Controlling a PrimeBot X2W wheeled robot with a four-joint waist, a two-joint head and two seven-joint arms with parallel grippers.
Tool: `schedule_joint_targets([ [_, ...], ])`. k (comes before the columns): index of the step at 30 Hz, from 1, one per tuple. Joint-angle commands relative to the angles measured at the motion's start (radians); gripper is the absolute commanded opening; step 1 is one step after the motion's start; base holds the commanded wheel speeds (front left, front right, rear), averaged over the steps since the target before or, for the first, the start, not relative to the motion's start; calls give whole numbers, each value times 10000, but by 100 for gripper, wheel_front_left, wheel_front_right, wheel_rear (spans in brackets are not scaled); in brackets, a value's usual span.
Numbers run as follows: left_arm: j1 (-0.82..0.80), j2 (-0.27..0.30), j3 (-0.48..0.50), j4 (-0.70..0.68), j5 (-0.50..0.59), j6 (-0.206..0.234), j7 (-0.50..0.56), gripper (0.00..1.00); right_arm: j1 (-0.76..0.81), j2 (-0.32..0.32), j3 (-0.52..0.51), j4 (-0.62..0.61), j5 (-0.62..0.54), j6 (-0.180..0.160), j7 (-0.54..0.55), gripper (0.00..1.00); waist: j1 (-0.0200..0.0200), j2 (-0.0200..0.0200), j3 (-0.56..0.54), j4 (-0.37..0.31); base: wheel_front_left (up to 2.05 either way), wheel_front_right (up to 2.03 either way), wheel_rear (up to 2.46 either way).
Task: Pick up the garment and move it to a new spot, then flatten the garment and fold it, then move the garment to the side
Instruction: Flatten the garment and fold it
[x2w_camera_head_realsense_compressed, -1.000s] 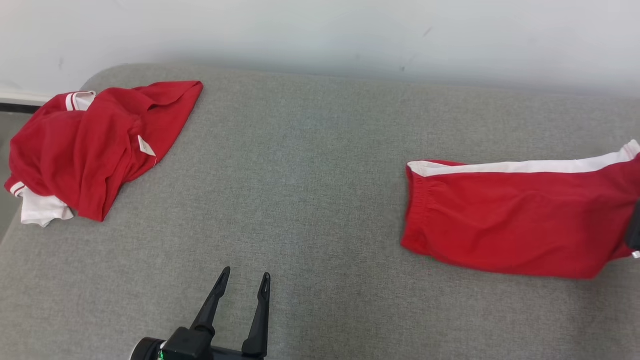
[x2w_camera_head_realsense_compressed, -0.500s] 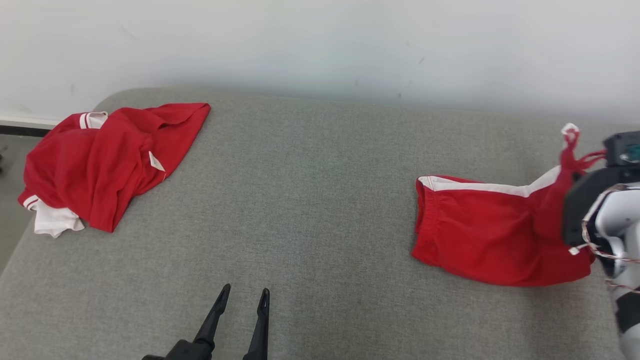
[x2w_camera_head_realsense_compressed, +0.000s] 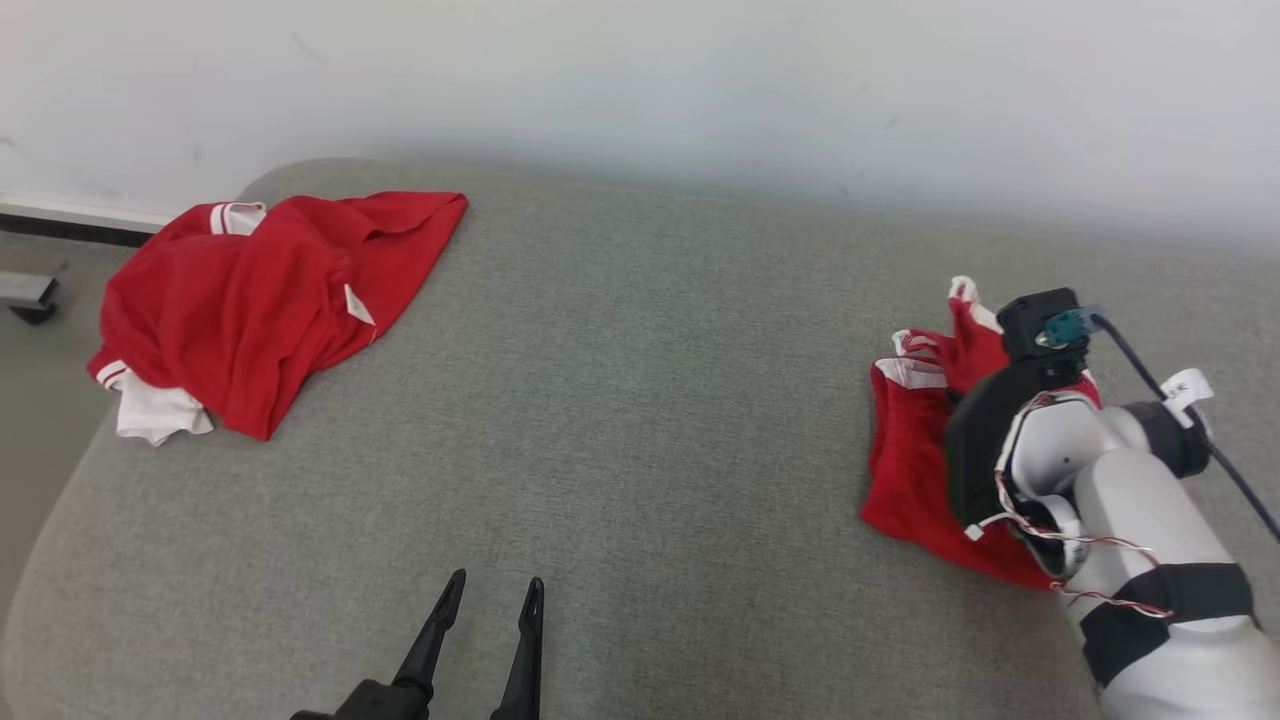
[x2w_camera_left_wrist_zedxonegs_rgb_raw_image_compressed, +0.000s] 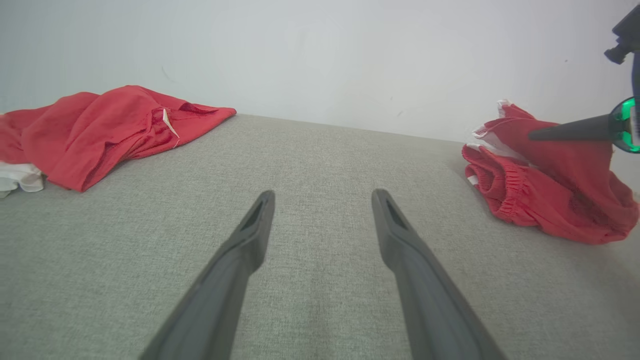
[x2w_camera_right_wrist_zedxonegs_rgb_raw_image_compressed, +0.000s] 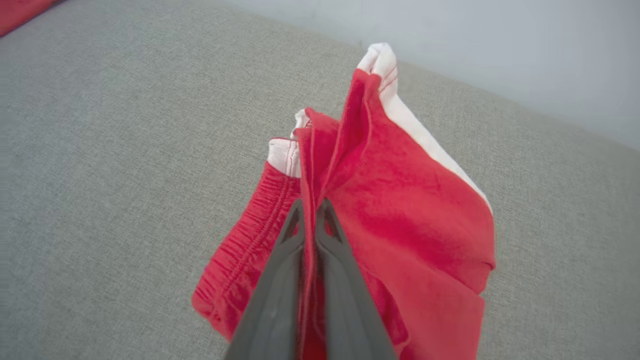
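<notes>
Pinching red shorts (x2w_camera_right_wrist_zedxonegs_rgb_raw_image_compressed: 410, 210), right fingers (x2w_camera_right_wrist_zedxonegs_rgb_raw_image_compressed: 272, 305) closed, wrist view clearest

Bright, even, diffuse light; faint soft shadows; no glare; mild wide-angle stretch at wrist-view edges

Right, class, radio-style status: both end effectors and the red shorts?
Right end effector shut on red shorts, cloth bunched, partly raised off grey cushion. Left end effector open, empty, over cushion. Red shirt far left, not in the way.
</notes>
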Motion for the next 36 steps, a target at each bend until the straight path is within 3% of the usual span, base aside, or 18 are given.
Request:
schedule_joint_targets([
  [1, -43, -13, -14, 11, -58, 19, -32, 100, -67, 194, 118, 256, 88, -26, -52, 0, 0, 0, 25, 192, 0, 0, 0],
  [11, 4, -16, -105, -30, -170, 105, -32, 100, -327, 658, 243, 1475, 206, -25, -415, 0, 0, 0, 60, 536, 0, 0, 0],
  [12, 6, -16, -105, -38, -181, 121, -32, 100, -386, 693, 269, 1527, 261, -25, -540, 63, 0, 0, 62, 549, 0, 0, 0],
  [13, 13, -17, -97, -42, -190, 135, -32, 100, -445, 731, 236, 1573, 355, -26, -685, 100, 0, 0, 59, 549, 0, 0, 0],
  [20, 88, -17, -42, -62, -242, 198, -32, 100, -663, 791, 145, 1380, 1256, -25, -1613, 100, 0, 0, -49, 334, 0, 0, 0],
  [27, 95, -15, -101, -76, -325, 202, -32, 100, -305, -39, -635, 1307, 1060, -25, -2722, 100, 0, 0, -187, 72, 0, 0, 0],
  [28, 94, -16, -123, -80, -345, 218, -32, 100, -210, -137, -778, 1388, 883, -25, -2855, 77, 0, 0, -195, 57, 0, 0, 0],
  [29, 93, -16, -146, -91, -364, 233, -32, 100, -126, -229, -931, 1465, 723, -25, -2986, 29, 0, 0, -192, 43, 0, 0, 0],
  [30, 87, -16, -162, -97, -370, 248, -32, 100, -28, -266, -994, 1510, 587, -25, -3106, 0, 0, 0, -188, 34, 0, 0, 0],
  [36, 6, -15, -121, -132, -450, 294, -32, 100, 780, 90, -987, 1880, 113, -25, -3402, 0, 0, 0, -79, 22, 0, 0, 0],
])
